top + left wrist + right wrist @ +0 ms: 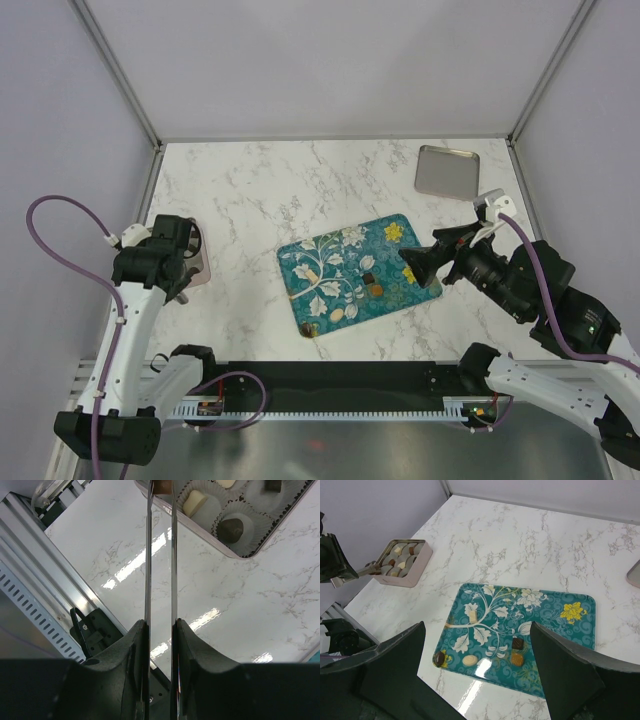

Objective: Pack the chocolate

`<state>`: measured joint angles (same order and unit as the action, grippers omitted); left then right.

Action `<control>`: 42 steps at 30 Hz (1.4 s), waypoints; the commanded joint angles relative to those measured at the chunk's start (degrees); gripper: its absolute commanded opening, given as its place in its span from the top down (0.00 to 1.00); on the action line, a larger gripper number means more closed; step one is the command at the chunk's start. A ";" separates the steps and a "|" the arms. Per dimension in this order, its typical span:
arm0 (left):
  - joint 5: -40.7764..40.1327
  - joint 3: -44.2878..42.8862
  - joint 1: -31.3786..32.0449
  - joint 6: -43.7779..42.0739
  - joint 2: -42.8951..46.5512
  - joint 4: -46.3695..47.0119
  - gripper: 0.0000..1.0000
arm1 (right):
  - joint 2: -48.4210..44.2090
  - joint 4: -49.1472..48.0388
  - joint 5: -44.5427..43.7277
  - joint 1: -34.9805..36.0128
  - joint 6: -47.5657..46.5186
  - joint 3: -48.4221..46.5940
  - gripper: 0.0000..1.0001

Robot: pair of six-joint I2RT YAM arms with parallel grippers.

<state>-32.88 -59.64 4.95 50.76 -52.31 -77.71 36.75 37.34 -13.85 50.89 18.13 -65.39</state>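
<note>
Several chocolates lie on the teal flowered tray [345,250]: a dark round one [439,658], a cream oval [470,660], a dark square [518,643], a caramel-orange one [517,658] and a cream bar [473,616]. My left gripper [161,495], with long thin blades, is shut on a brown chocolate [162,485] over the pink box [210,545]. The box holds white paper cups with a cream piece [195,502] and a dark piece [231,528]. My right gripper [480,675] is open and empty above the tray's near right part.
The pink box [195,268] sits at the table's left edge, under the left gripper [188,255]. A flat silver lid [447,172] lies at the back right. The right gripper [415,268] hangs over the teal tray's right end. Grey walls enclose the table.
</note>
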 commanded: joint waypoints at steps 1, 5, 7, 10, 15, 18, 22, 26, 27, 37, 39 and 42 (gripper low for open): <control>-2.18 -1.36 -0.29 1.97 -0.07 -10.44 0.69 | -0.71 -0.43 -1.88 0.26 -0.90 -1.15 0.06; -2.10 -1.36 -0.21 1.80 0.37 -10.44 0.62 | -0.98 0.45 -2.59 0.26 -1.25 -1.76 0.06; -2.18 -1.36 -0.29 1.88 0.37 -10.44 0.62 | -1.33 0.80 -2.85 0.26 -1.34 -1.94 0.06; -2.10 -1.45 -0.21 1.62 0.46 -10.35 0.61 | -1.59 0.89 -3.29 0.35 -1.34 -1.85 0.06; -2.01 -1.54 -0.29 1.53 -0.24 -10.44 0.57 | -1.86 1.51 -3.64 0.35 -1.34 -1.94 0.06; -2.01 -1.62 -0.29 1.53 -0.33 -10.35 0.57 | -1.86 1.51 -3.91 0.26 -1.34 -1.85 0.06; -1.92 -2.06 -0.20 1.18 -0.16 -10.44 0.59 | -1.51 1.77 -3.64 0.26 -1.26 -1.85 0.06; -0.87 -4.69 -0.20 0.39 -0.85 -10.35 0.60 | -1.60 1.68 -4.26 0.26 -0.99 -2.03 0.06; -0.78 -6.87 -0.20 -0.05 -1.12 -10.35 0.60 | -1.51 1.85 -4.52 0.26 -1.08 -2.03 0.06; 6.24 -20.08 -0.20 -12.25 -4.28 -1.76 0.61 | -0.63 1.86 -9.00 0.26 0.24 -0.53 0.06; 13.78 -18.86 -0.20 -14.72 -4.20 2.98 0.61 | -0.28 1.86 -9.97 0.26 0.50 -0.18 0.06; 22.40 -14.99 -0.20 -17.45 -3.32 12.12 0.60 | 0.51 1.77 -11.20 0.26 0.68 0.96 0.06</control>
<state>-21.08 -76.73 4.95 39.51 -55.81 -73.87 36.27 38.65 -22.06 50.89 18.20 -65.28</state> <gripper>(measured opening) 0.405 0.942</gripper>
